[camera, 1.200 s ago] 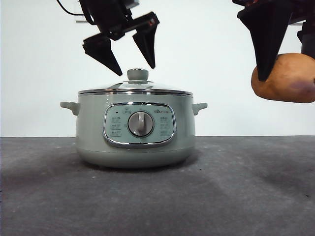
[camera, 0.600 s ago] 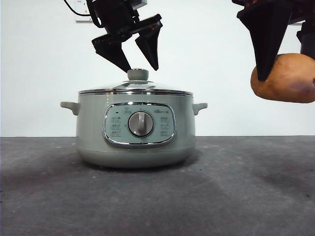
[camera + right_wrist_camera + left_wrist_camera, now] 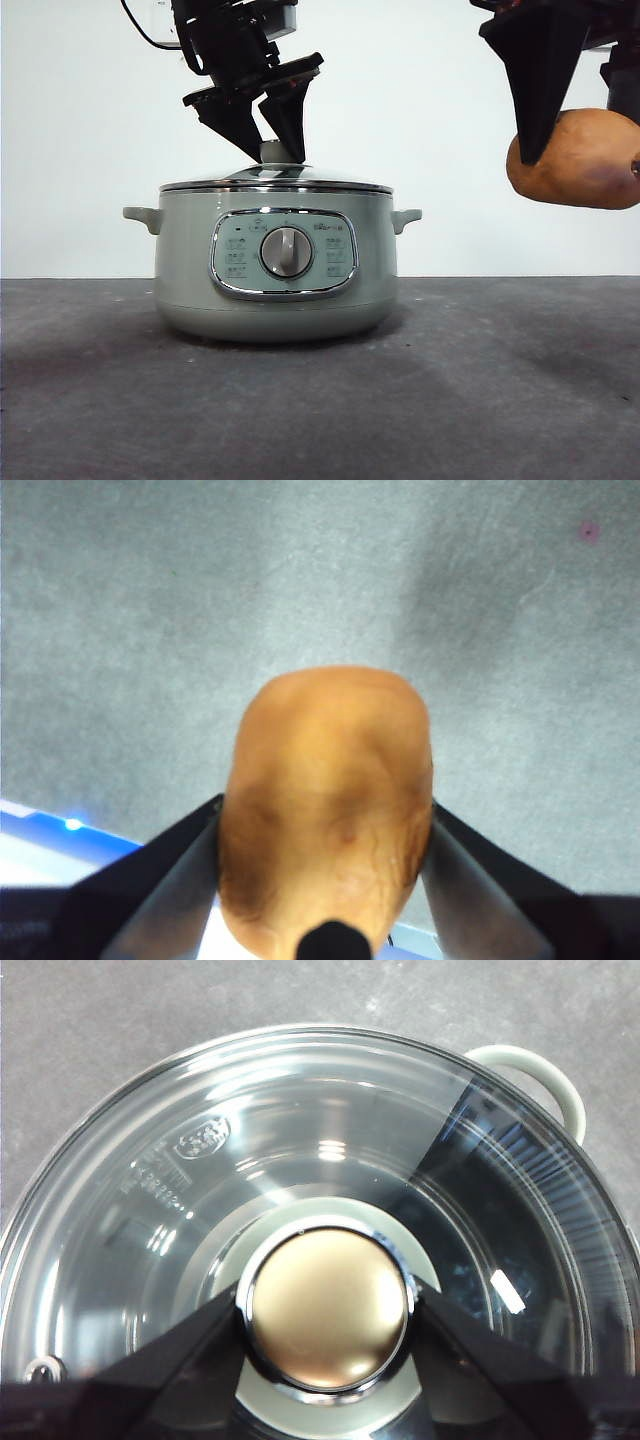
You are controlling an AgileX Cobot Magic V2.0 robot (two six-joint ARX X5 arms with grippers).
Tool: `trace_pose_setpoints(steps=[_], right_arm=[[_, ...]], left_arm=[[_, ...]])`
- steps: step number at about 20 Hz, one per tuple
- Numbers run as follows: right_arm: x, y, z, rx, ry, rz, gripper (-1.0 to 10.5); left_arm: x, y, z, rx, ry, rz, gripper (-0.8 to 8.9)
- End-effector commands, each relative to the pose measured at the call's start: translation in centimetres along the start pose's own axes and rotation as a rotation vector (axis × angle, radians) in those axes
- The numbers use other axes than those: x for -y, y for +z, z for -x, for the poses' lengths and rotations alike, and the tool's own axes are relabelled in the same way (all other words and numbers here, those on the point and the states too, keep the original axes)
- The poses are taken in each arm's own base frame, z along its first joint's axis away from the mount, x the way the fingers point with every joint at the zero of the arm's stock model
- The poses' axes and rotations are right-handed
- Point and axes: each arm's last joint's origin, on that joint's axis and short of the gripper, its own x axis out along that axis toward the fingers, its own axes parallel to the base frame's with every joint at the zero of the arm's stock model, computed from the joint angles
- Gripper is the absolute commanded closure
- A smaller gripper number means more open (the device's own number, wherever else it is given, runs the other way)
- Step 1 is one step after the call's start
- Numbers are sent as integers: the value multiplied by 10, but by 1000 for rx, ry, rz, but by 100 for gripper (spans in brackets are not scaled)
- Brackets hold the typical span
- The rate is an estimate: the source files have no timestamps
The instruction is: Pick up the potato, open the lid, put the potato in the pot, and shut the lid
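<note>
The sage-green pot [image 3: 180, 270] stands on the dark table with the glass lid [image 3: 330, 177] sitting on it. My left gripper [image 3: 272, 152] is down over the lid's knob [image 3: 325, 1310], one jaw touching each side of it; the lid [image 3: 300, 1160] still rests on the pot's rim. My right gripper [image 3: 582, 140] is shut on the orange-brown potato [image 3: 580, 165] and holds it in the air to the right of the pot, at about lid height. In the right wrist view the potato [image 3: 325, 790] sits between both jaws above bare table.
The pot's control panel and silver dial [image 3: 286, 251] face the front camera. One side handle [image 3: 540, 1070] shows beyond the lid. The grey table [image 3: 500, 400] runs out in front of and beside the pot. A white wall stands behind.
My left gripper has come down to the right onto the lid's knob and its jaws have narrowed around it. The right gripper and potato have hardly moved.
</note>
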Motion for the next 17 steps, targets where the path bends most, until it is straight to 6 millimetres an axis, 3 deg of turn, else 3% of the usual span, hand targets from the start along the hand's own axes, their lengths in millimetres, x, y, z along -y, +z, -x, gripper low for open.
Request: trace_pose_setpoints(steps=[1,6,12,17], right_arm=[[-1,1,0,17,5,9,958],[-1,3,0,33,9,10,958],[-2,7,0,73,19,-26,958],[-4,14,11,133,35,-41,958]], left_arm=[[2,-2,-7,-14,-17,-8,822],[0,3,0,39,-5,-6,822],[0,9,28,108,4,-6,822],[-15,10,54,159,60,20,822]])
